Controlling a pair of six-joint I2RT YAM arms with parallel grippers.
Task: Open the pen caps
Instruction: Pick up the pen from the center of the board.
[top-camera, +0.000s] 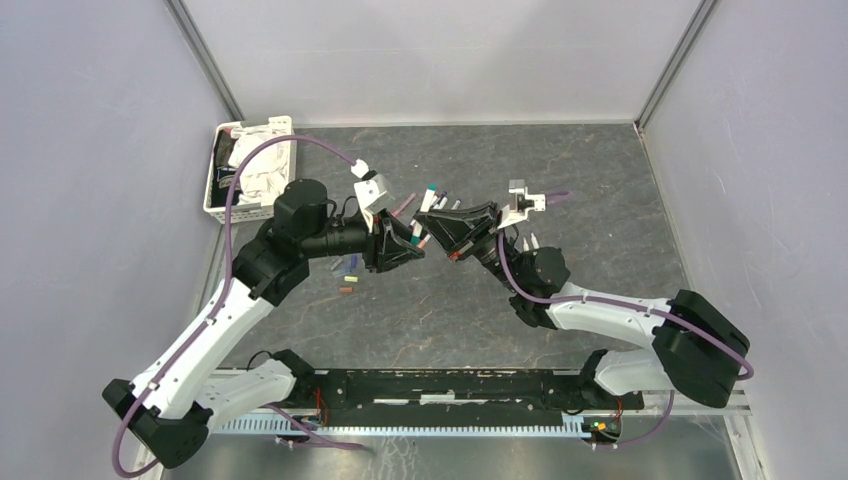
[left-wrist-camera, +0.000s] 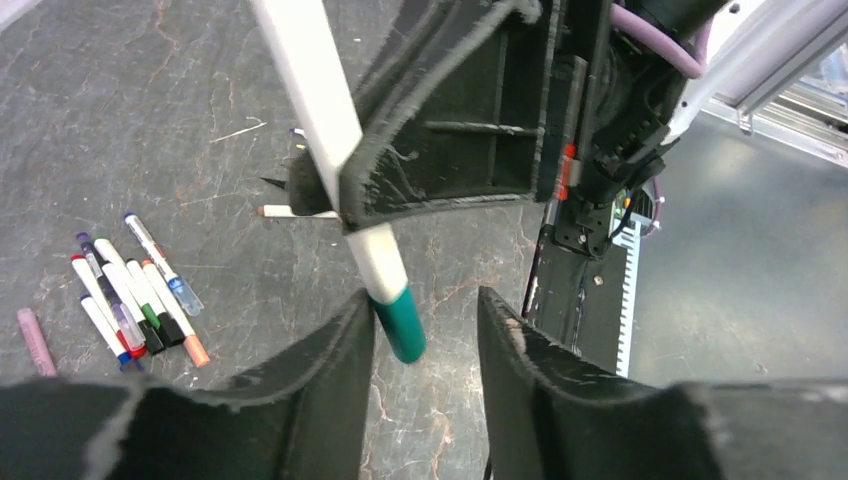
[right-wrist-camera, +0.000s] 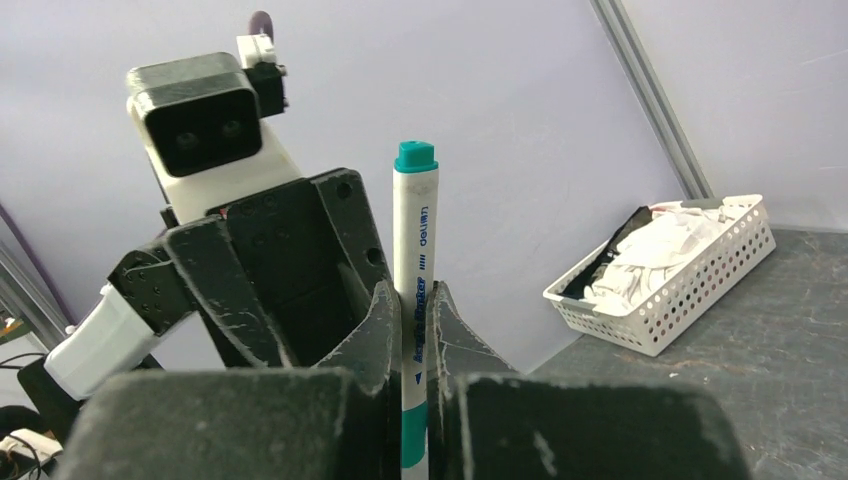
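My right gripper (top-camera: 440, 230) (right-wrist-camera: 410, 295) is shut on a white-barrelled pen (right-wrist-camera: 413, 235) and holds it above the table; the pen is teal at both ends. In the left wrist view the teal cap (left-wrist-camera: 400, 325) at one end lies between the fingers of my open left gripper (left-wrist-camera: 420, 300) (top-camera: 410, 246), against the left finger and apart from the right one. A few small loose caps (top-camera: 346, 277) lie on the table below my left arm. Several capped pens (left-wrist-camera: 135, 295) lie in a bunch on the table.
A white perforated basket (top-camera: 216, 190) (right-wrist-camera: 690, 290) holding white items stands at the back left by the wall. More pens (top-camera: 440, 203) lie behind the grippers. A pink stick (left-wrist-camera: 35, 340) lies left of the bunch. The black base rail (top-camera: 450, 385) runs along the near edge.
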